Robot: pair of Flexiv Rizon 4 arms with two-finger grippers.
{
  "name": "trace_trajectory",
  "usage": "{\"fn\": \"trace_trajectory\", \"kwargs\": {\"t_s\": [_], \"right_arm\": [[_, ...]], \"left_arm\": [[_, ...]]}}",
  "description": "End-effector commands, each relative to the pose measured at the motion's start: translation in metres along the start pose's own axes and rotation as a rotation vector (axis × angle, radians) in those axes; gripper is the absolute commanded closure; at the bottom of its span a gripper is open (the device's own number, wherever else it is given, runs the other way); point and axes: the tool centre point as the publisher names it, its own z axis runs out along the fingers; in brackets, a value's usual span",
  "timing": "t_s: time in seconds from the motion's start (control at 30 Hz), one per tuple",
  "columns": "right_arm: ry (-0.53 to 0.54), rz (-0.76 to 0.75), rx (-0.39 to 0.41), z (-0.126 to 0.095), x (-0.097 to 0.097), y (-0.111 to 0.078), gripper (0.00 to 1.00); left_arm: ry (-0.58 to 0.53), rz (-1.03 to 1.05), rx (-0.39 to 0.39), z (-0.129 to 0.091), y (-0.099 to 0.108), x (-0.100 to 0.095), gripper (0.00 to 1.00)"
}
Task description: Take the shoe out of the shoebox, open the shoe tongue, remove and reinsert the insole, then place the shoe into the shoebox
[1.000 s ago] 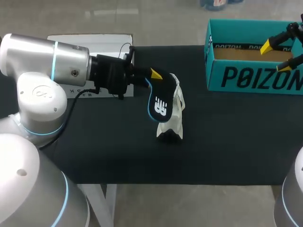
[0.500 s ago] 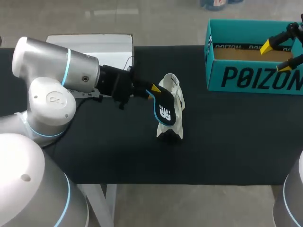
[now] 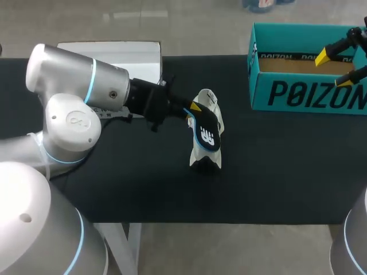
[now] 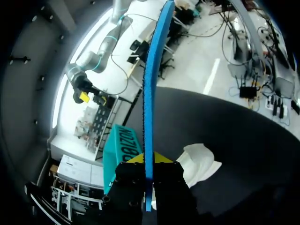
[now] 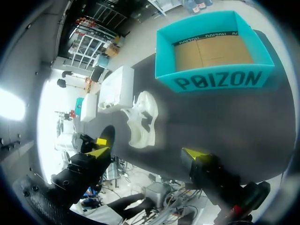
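On the black table (image 3: 287, 172) a white shoe (image 3: 204, 158) is sitting mid-table, the left gripper (image 3: 192, 109) is clamping a dark insole (image 3: 207, 133) over it, and the right gripper (image 3: 335, 67) is hovering, fingers apart, above the far-right teal shoebox (image 3: 304, 94).

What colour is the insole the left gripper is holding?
The insole is black with a white logo and blue rim; clearest in the head view.
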Motion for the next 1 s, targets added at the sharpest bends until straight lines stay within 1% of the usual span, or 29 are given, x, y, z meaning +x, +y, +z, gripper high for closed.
{"fn": "trace_trajectory", "kwargs": {"t_s": [0.03,0.07,0.13,0.17,0.27,0.37,0.47,0.57,0.73,0.87,0.93,1.0], "right_arm": [[-0.002,0.001,-0.001,0.0,0.0,-0.001,0.0],[-0.002,0.001,-0.001,0.0,0.0,-0.001,0.0],[-0.002,0.001,-0.001,0.0,0.0,-0.001,0.0],[-0.002,0.001,-0.001,0.0,0.0,-0.001,0.0],[-0.002,0.001,-0.001,0.0,0.0,-0.001,0.0],[-0.002,0.001,-0.001,0.0,0.0,-0.001,0.0],[-0.002,0.001,-0.001,0.0,0.0,-0.001,0.0],[-0.002,0.001,-0.001,0.0,0.0,-0.001,0.0],[-0.002,0.001,-0.001,0.0,0.0,-0.001,0.0],[-0.002,0.001,-0.001,0.0,0.0,-0.001,0.0],[-0.002,0.001,-0.001,0.0,0.0,-0.001,0.0],[-0.002,0.001,-0.001,0.0,0.0,-0.001,0.0]], "left_arm": [[0.018,-0.01,0.062,0.017,0.016,0.004,1.0],[0.024,-0.011,0.071,0.022,0.02,0.005,1.0],[0.037,-0.017,0.118,0.028,0.024,0.008,1.0],[0.043,-0.013,0.126,0.03,0.025,0.009,1.0],[0.068,-0.034,0.147,0.035,0.027,0.011,1.0],[0.089,-0.048,0.135,0.04,0.027,0.015,1.0],[0.118,-0.085,0.167,0.046,0.03,0.021,1.0],[0.143,-0.089,0.176,0.053,0.029,0.026,1.0],[0.156,-0.068,0.236,0.056,0.024,0.032,1.0],[0.156,-0.058,0.267,0.056,0.024,0.036,1.0],[0.155,-0.073,0.303,0.056,0.026,0.037,1.0],[0.16,-0.075,0.298,0.055,0.026,0.038,1.0]]}}
